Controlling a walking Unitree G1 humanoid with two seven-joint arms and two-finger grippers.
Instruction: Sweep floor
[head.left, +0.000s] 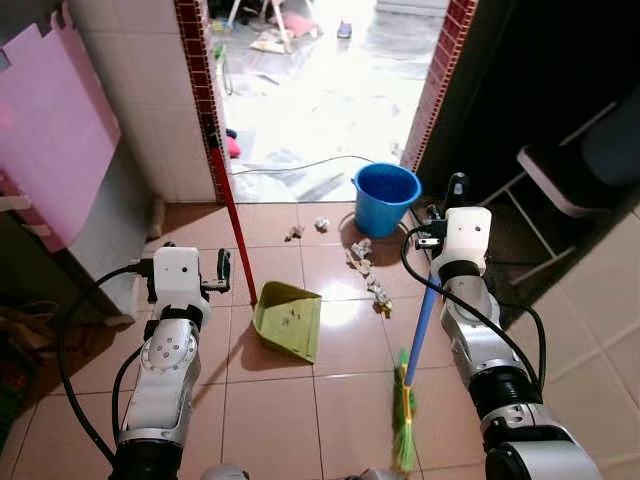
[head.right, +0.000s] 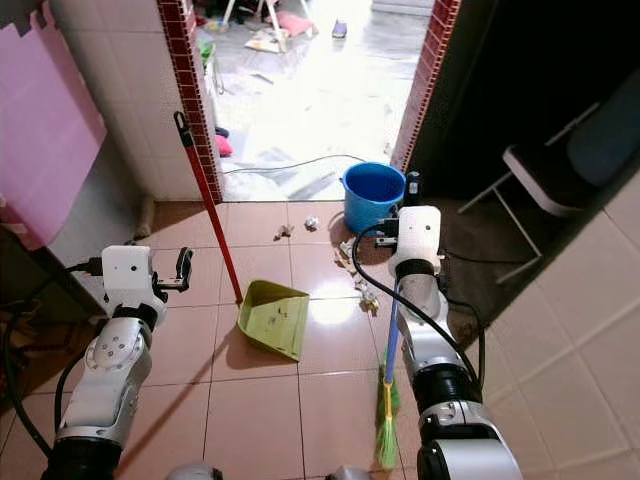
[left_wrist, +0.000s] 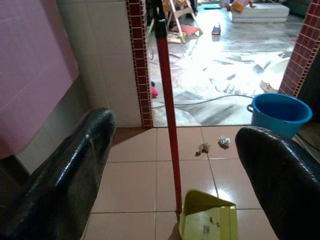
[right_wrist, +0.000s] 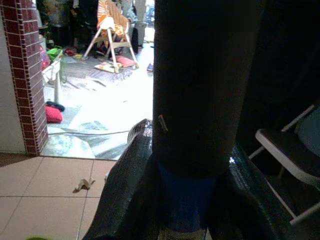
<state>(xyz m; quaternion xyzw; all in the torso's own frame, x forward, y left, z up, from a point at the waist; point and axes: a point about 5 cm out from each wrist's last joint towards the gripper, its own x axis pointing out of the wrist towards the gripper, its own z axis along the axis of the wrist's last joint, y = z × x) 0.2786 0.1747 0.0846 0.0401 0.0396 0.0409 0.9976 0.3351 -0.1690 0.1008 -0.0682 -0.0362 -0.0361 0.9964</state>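
The right gripper (right_wrist: 187, 200) is clamped on the broom (head.left: 418, 350) by its blue handle, green bristles on the tile floor (head.left: 270, 400) beside the robot. The left gripper (left_wrist: 172, 165) hangs wide apart and empty, facing the green dustpan (head.left: 288, 318) and its upright red handle. Paper scraps (head.left: 367, 270) lie between dustpan and blue bucket (head.left: 385, 197), near the doorway.

Right gripper (head.right: 411, 192): holds the blue broom (head.right: 388, 385) handle, near the bucket (head.right: 373, 194).
Left gripper (head.right: 184, 268): up in the air, near the red stick.
Dustpan (head.right: 272, 317): green, on the floor.
Trash (head.right: 357, 272): scraps between dustpan and bucket.
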